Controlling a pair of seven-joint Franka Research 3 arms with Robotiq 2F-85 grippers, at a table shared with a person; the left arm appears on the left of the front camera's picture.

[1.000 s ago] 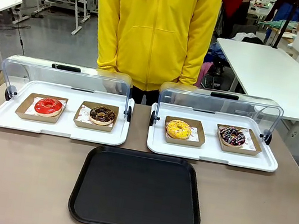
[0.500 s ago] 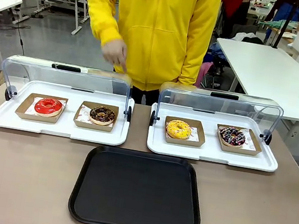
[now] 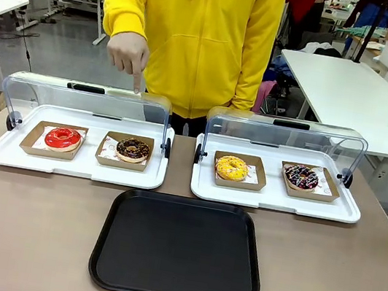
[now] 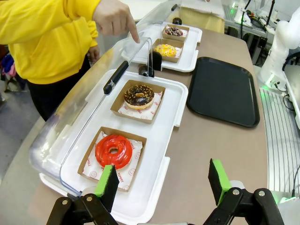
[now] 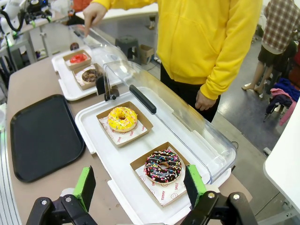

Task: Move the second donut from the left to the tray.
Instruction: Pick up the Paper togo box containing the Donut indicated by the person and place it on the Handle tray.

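Observation:
The second donut from the left point(image 3: 133, 149) has chocolate icing with pale crumbs and sits in a brown card tray on the left white tray, next to a red donut point(image 3: 62, 139). It also shows in the left wrist view point(image 4: 139, 96) and, far off, in the right wrist view point(image 5: 89, 75). The black tray point(image 3: 179, 248) lies empty at the table's middle front. A person's hand point(image 3: 135, 62) points a finger down above that donut's clear lid. My left gripper point(image 4: 163, 187) hangs open near the red donut's end. My right gripper point(image 5: 139, 187) hangs open by the sprinkled donut point(image 5: 162, 167).
Two white trays point(image 3: 1, 153) point(image 3: 346, 211) with raised clear lids stand side by side behind the black tray. The right one holds a yellow donut point(image 3: 232, 168) and a sprinkled donut point(image 3: 301, 177). The person in a yellow hoodie stands at the far edge.
The person's arm has lifted from their side, and the hand now points down over the left tray's lid. Donuts, trays and grippers have not moved.

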